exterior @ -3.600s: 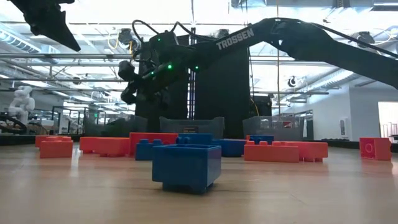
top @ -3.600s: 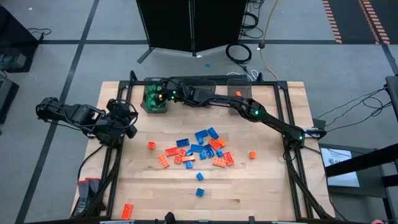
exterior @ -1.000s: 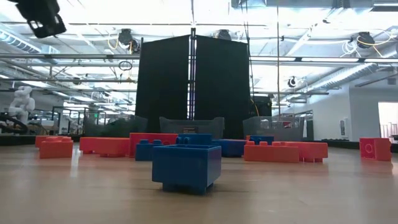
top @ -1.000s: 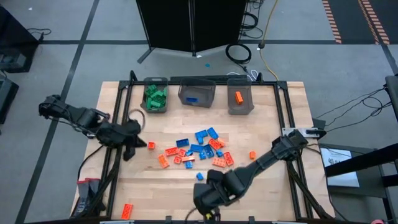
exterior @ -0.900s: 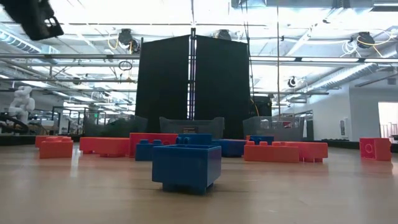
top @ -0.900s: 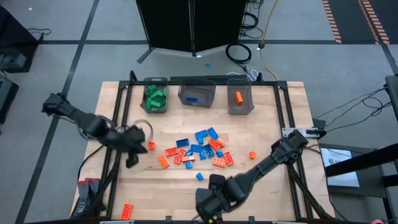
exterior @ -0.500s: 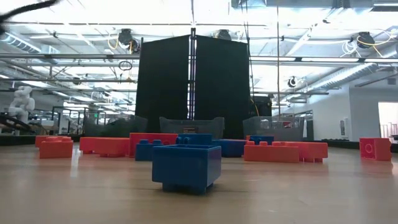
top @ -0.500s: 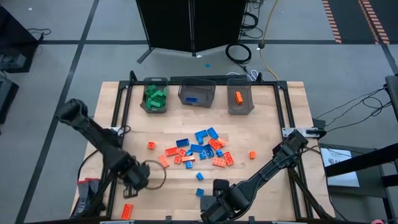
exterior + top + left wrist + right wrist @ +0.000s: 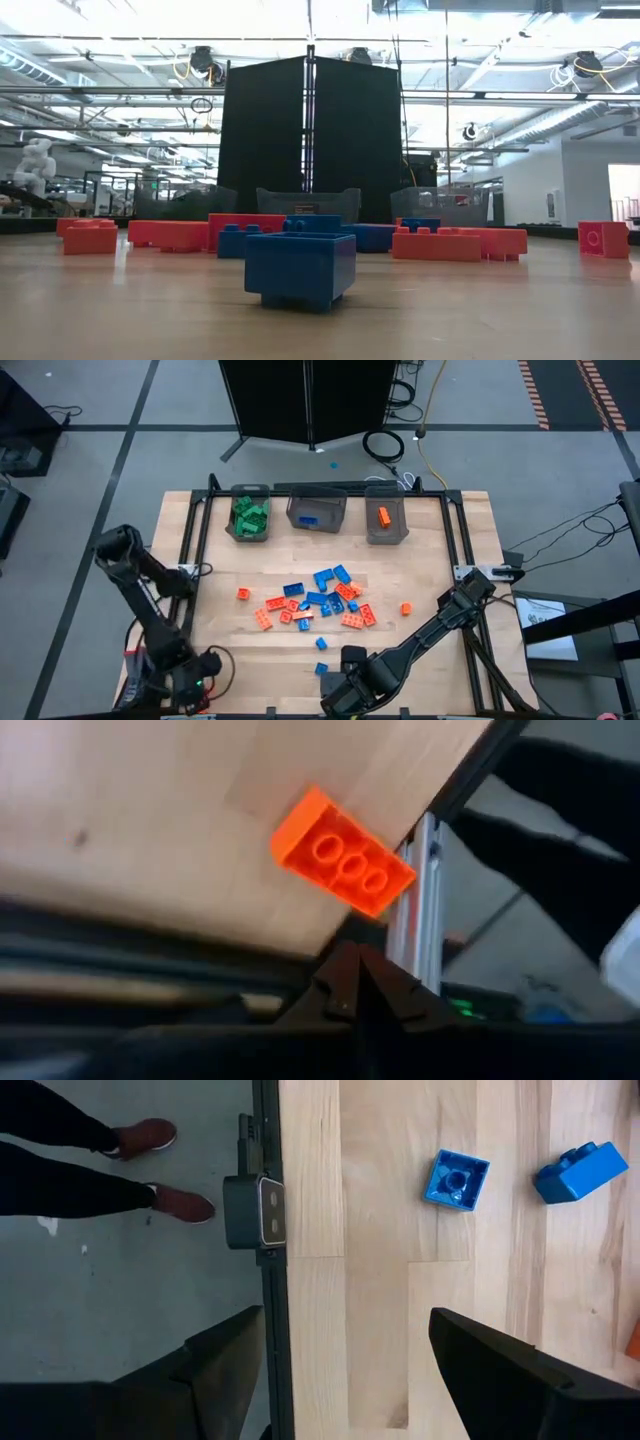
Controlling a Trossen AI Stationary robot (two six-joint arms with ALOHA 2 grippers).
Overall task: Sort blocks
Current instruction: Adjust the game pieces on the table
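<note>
The right gripper (image 9: 338, 700) hangs with fingers (image 9: 500, 1370) spread and empty over the table's (image 9: 430, 650) near edge, beside a blue block (image 9: 457, 1180). The left gripper (image 9: 197, 688) sits at the near left corner over an orange block (image 9: 343, 865), fingers pressed together. Most loose blocks (image 9: 310, 603) lie mid-table.

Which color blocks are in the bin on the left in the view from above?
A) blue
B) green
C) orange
B: from above, the leftmost bin holds a heap of green blocks, while the other two bins hold blue and orange.
</note>
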